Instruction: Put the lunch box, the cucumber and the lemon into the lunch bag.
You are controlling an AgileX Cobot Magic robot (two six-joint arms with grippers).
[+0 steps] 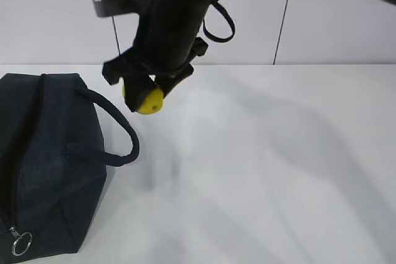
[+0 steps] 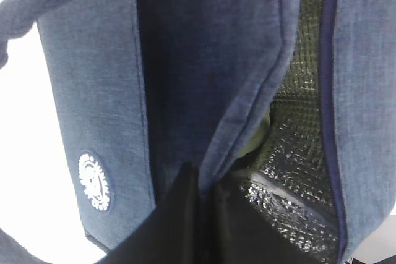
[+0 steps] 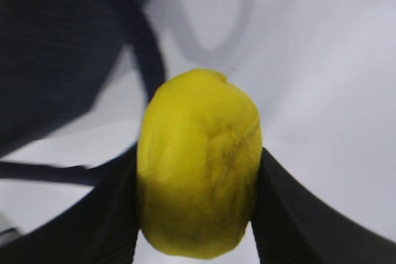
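The dark navy lunch bag [image 1: 52, 159] stands at the left of the table. My right gripper [image 1: 147, 94] is shut on the yellow lemon [image 1: 150, 100] and holds it in the air just right of the bag's handle [image 1: 120, 131]. In the right wrist view the lemon [image 3: 198, 190] sits between both fingers, with the bag [image 3: 55, 47] to the left. My left gripper [image 2: 201, 214] pinches the bag's opening edge [image 2: 247, 109], baring the silvery lining [image 2: 297, 153]. A pale green bit [image 2: 258, 137], perhaps the lunch box lid, shows inside. The cucumber is hidden.
A white table [image 1: 266, 171] stretches to the right of the bag, with a white wall behind. The zipper's metal ring pull [image 1: 20, 243] hangs at the bag's near lower corner. A round white logo [image 2: 94, 180] marks the bag's side.
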